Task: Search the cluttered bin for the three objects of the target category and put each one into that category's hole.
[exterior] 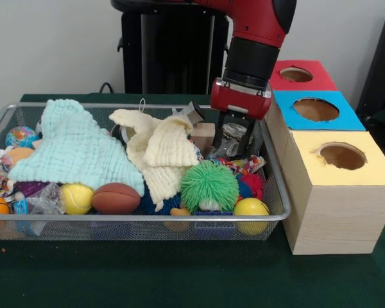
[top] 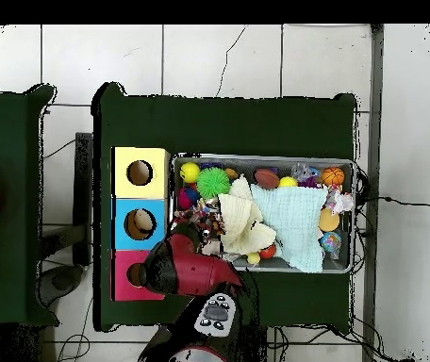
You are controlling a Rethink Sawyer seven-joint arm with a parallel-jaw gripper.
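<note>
Wire-mesh bin (exterior: 279,215), fuzzy green ball (exterior: 209,185)

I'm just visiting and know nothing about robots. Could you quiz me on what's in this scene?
1. True or false: the red box stands farthest from the camera in the front view.
2. Which colour is the middle box? A green, B blue, C white.
3. Fill in: the spiky green ball lies next to a ____ ball at the wire bin front.

Key: 1 true. 2 B. 3 yellow.
</note>
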